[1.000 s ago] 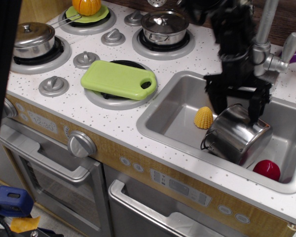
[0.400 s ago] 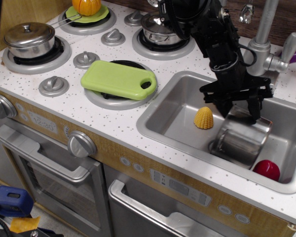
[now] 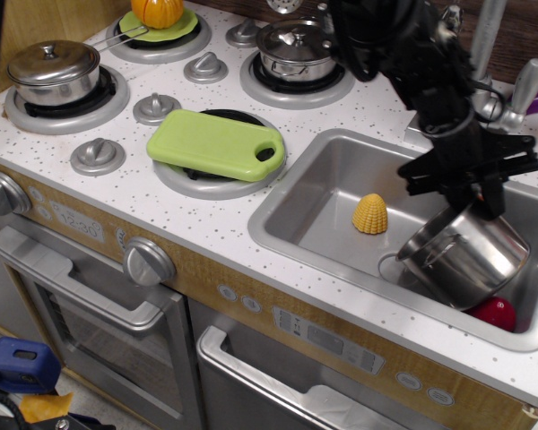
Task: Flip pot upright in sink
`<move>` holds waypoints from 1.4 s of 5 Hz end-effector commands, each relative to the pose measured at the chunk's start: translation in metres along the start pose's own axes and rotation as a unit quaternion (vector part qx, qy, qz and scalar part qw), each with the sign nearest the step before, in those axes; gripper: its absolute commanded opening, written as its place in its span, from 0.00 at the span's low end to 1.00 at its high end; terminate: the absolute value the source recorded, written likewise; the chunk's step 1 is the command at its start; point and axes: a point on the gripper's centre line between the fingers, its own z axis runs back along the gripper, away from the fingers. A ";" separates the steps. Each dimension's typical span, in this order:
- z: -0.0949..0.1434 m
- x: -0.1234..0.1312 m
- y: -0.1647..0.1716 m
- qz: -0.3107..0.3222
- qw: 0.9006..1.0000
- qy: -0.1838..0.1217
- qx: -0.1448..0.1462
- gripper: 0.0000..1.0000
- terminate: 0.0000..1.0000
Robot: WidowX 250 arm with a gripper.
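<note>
The shiny steel pot (image 3: 471, 255) is in the right part of the sink (image 3: 291, 235). It is tilted, with its open mouth facing up and to the left and its far side raised. My black gripper (image 3: 469, 191) reaches down from above and is shut on the pot's upper edge. A wire loop handle shows at the pot's left rim.
In the sink are a yellow toy corn (image 3: 370, 214) and a red ball (image 3: 496, 313) half hidden under the pot. The faucet (image 3: 486, 45) stands just behind my arm. A green cutting board (image 3: 215, 143) and two lidded pots (image 3: 54, 70) (image 3: 298, 47) sit on the stove.
My gripper has moved right and slightly up with the pot. The pot has shifted right over the red ball and tipped so that its mouth faces left.
</note>
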 end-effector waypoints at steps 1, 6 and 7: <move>-0.011 -0.015 -0.007 -0.038 0.995 -0.070 0.063 0.00 0.00; 0.012 0.006 0.022 -0.191 0.966 -0.079 0.156 0.00 0.00; 0.008 0.010 0.021 -0.176 0.963 -0.109 0.172 1.00 0.00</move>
